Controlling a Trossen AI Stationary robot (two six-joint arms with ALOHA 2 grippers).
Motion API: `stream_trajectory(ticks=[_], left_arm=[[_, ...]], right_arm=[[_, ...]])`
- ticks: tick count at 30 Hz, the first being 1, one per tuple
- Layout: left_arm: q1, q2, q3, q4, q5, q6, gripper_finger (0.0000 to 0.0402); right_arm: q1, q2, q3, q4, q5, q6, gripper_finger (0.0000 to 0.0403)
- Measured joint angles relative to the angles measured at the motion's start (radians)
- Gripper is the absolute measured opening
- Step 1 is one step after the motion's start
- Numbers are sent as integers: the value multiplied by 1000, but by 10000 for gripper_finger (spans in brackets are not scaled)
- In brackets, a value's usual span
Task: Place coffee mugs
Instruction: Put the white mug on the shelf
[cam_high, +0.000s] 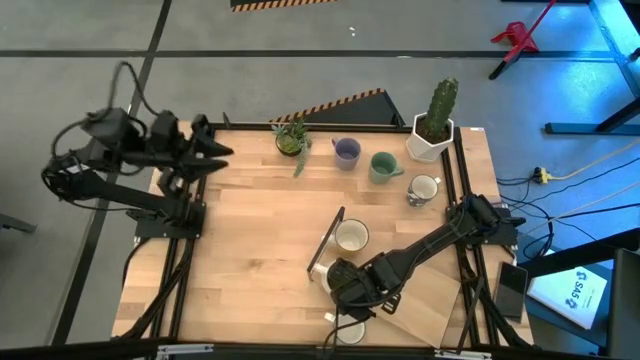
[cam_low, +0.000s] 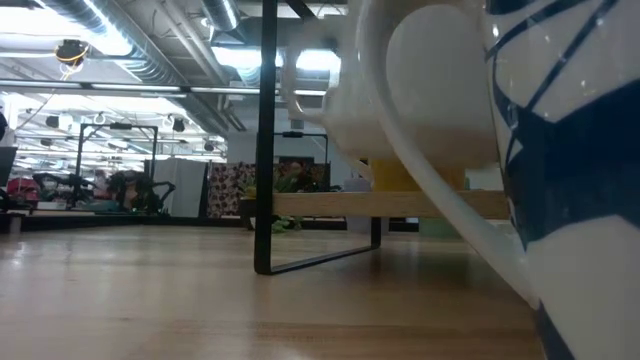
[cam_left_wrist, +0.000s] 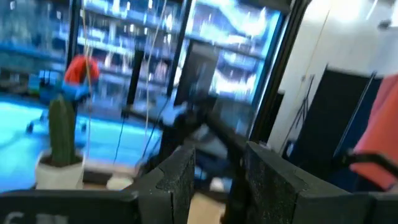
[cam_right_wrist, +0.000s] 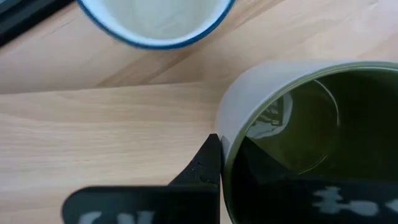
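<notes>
Olive mug (cam_right_wrist: 311, 143) rim apparently clamped in right hand (cam_right_wrist: 224, 163), left hand (cam_left_wrist: 214, 180) apart, raised

Lavender mug (cam_high: 346, 152), teal mug (cam_high: 383, 167) and a white mug (cam_high: 423, 188) stand upright in a row at the far edge. Cream mug (cam_high: 351, 237) upright mid-table. Olive-lined mug (cam_right_wrist: 311, 130) sits beside a blue-rimmed white mug (cam_right_wrist: 155, 22).
</notes>
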Motion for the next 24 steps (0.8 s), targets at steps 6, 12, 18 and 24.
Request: stream_trajectory(ticks=[6,12,18,24], left_arm=[[0,-21,-110,27,-10,-5,135],[0,-40,-150,61,-50,-26,135],[0,-43,-150,20,-111,-28,135],[0,-45,-150,-32,-122,-28,135]], right_arm=[[0,-10,-79,30,-39,1,0],[-24,-4,-55,9,-51,-12,0],[-63,-1,-46,13,-54,-26,0],[-88,0,-46,20,-91,-35,12]])
